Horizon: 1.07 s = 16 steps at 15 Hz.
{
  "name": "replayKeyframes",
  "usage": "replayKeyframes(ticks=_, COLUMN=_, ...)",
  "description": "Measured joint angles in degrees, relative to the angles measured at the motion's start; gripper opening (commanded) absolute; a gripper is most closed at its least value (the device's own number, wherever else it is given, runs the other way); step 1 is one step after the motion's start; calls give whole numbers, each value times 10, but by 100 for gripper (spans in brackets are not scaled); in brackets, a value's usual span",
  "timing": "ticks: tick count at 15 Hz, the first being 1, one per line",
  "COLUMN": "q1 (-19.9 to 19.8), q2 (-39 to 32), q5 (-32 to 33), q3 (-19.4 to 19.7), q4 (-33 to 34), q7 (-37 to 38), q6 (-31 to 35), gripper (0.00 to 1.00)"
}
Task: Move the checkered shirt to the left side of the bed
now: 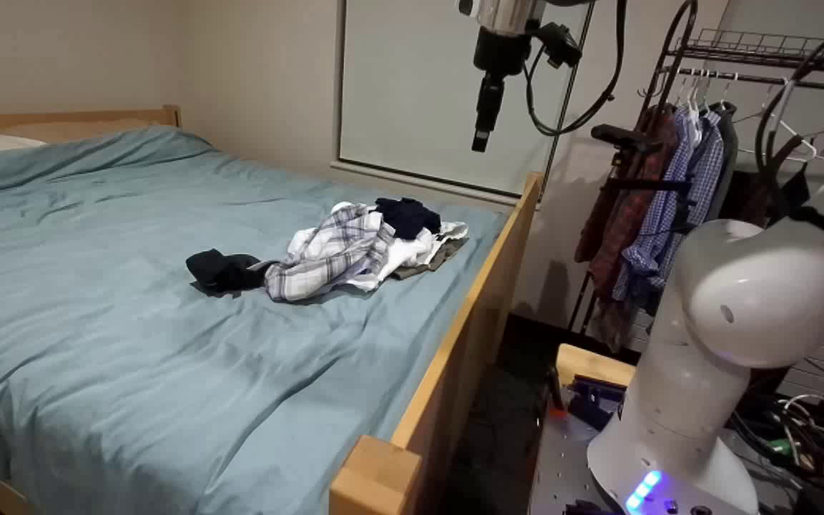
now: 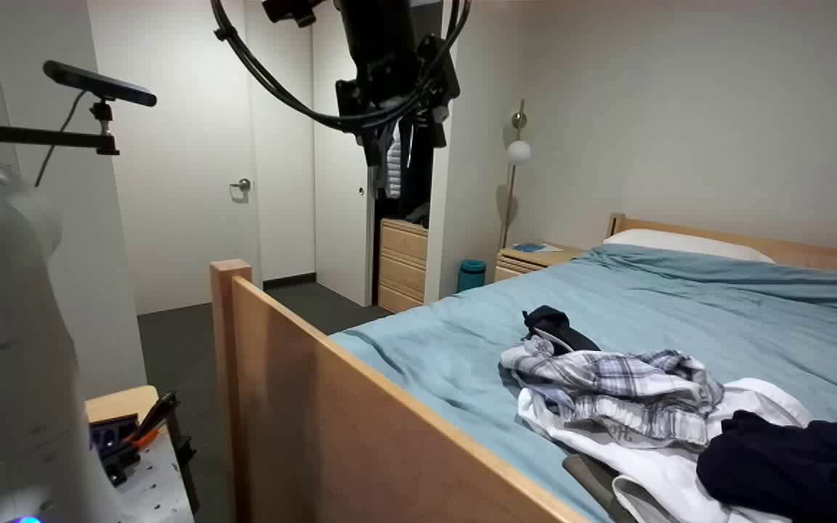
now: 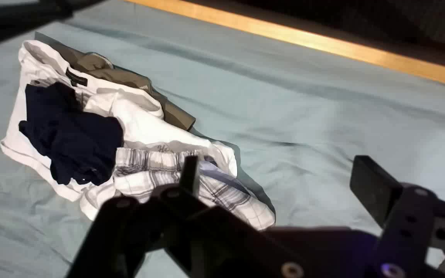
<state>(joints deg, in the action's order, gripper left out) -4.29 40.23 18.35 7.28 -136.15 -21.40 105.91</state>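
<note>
The checkered shirt is a crumpled white and grey plaid garment with a gathered band. It lies on the blue-covered bed, in both exterior views and the wrist view. It partly covers a white garment. My gripper hangs high above the bed, apart from the clothes, in both exterior views. In the wrist view the gripper is open, its fingers wide apart with nothing held. The left finger hides part of the shirt. The bed shows in all views.
Navy cloth and a brown garment lie in the same pile. A black item touches the shirt's end. The wooden footboard rises between robot base and mattress. A clothes rack stands behind the arm.
</note>
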Motion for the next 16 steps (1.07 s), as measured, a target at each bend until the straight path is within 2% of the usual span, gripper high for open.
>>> replayKeyframes(ticks=9, q1=7, q2=-1, q5=-3, q3=4, q4=1, q7=0, q6=6, gripper=100)
replayKeyframes(ticks=12, q1=31, q2=-26, q5=-30, q3=13, q4=23, q7=12, q6=63, gripper=100)
replayKeyframes(ticks=16, q1=42, q2=-126, q5=-94, q3=22, q4=104, q7=37, q6=162, gripper=100)
